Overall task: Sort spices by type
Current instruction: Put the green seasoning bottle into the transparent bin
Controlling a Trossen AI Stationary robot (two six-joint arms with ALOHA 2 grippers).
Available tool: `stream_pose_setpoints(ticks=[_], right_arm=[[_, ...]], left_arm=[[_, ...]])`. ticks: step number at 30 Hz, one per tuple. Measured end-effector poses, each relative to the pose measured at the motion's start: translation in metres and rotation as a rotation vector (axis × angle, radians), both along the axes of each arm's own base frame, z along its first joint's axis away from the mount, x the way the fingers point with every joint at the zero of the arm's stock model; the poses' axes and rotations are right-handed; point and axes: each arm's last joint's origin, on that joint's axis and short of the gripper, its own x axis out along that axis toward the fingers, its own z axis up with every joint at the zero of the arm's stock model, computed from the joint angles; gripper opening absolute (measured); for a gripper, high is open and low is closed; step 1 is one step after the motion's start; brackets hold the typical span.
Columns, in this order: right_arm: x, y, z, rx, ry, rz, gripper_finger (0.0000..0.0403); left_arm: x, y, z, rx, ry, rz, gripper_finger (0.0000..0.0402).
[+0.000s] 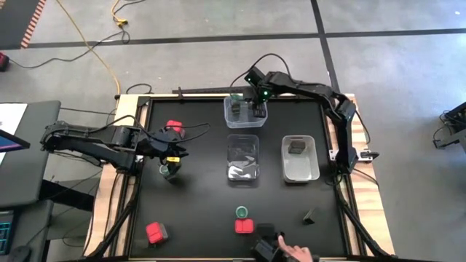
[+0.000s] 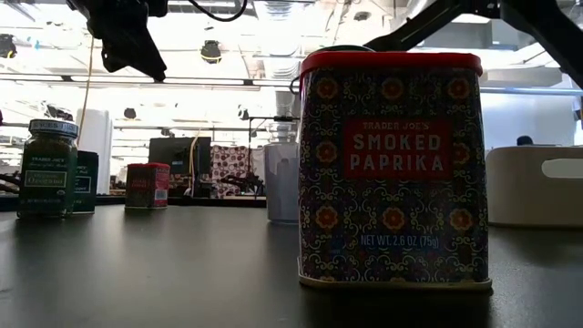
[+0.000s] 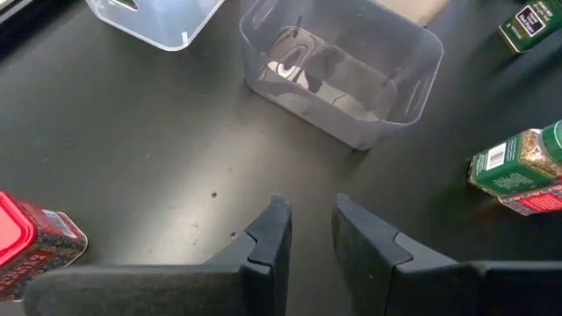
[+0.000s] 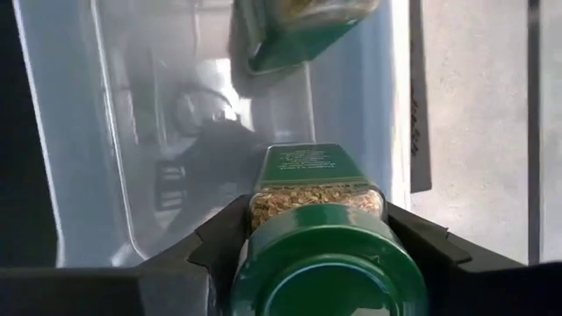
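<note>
My right gripper (image 1: 256,109) is over the far clear tub (image 1: 234,120), shut on a green-lidded jar (image 4: 316,228). A second green-lidded jar (image 4: 299,26) lies in that tub. My left gripper (image 1: 173,151) hangs above the table's left part, fingers a little apart around nothing (image 3: 309,233). A green-lidded jar (image 1: 169,172) stands just below it and a red tin (image 1: 175,129) stands beyond it. Near the front edge stand a green-lidded jar (image 1: 242,212), two red tins (image 1: 244,226) (image 1: 156,232) and a dark block (image 1: 309,216). My right gripper pinches the jar between its two fingers (image 4: 219,237), on the glass body just under the green lid (image 4: 263,206). The fingers slant down from above. The lid faces the wrist and the jar's bottom points down into the tub; whether it touches the floor I cannot tell.
A clear tub (image 1: 242,175) stands at the table's middle. To its right a white tub (image 1: 299,175) holds a dark block (image 1: 295,146). A person's hand (image 1: 295,252) reaches in at the near edge beside a dark container (image 1: 268,244). The paprika tin (image 2: 392,164) fills the low view.
</note>
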Motion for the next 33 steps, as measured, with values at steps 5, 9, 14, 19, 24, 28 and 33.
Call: stream_pose_setpoints(ticks=[5, 9, 14, 19, 24, 28, 33], right_arm=[[0.001, -0.002, 0.002, -0.017, -0.023, -0.002, 0.0236], [0.003, 0.003, 0.001, -0.006, -0.007, 0.016, 0.0236], [0.01, 0.008, 0.002, -0.034, -0.023, 0.068, 0.0236], [0.011, 0.011, 0.002, -0.026, -0.018, 0.078, 0.0236], [0.014, 0.011, 0.003, -0.041, -0.037, 0.082, 0.0236], [0.015, 0.012, 0.003, -0.043, -0.038, 0.085, 0.0235], [0.014, 0.012, 0.003, -0.041, -0.036, 0.084, 0.0235]], left_arm=[[0.0, 0.0, 0.0, 0.0, 0.0, 0.0, 0.0075], [0.0, 0.0, 0.0, 0.0, 0.0, 0.0, 0.0075], [0.0, 0.0, 0.0, 0.0, 0.0, 0.0, 0.0075], [0.0, 0.0, 0.0, -0.002, 0.0, 0.001, 0.0075], [0.0, 0.0, 0.0, -0.006, -0.001, 0.004, 0.0075], [0.0, 0.0, 0.0, -0.006, -0.001, 0.003, 0.0075], [0.0, 0.0, 0.0, -0.007, -0.001, 0.003, 0.0075]])
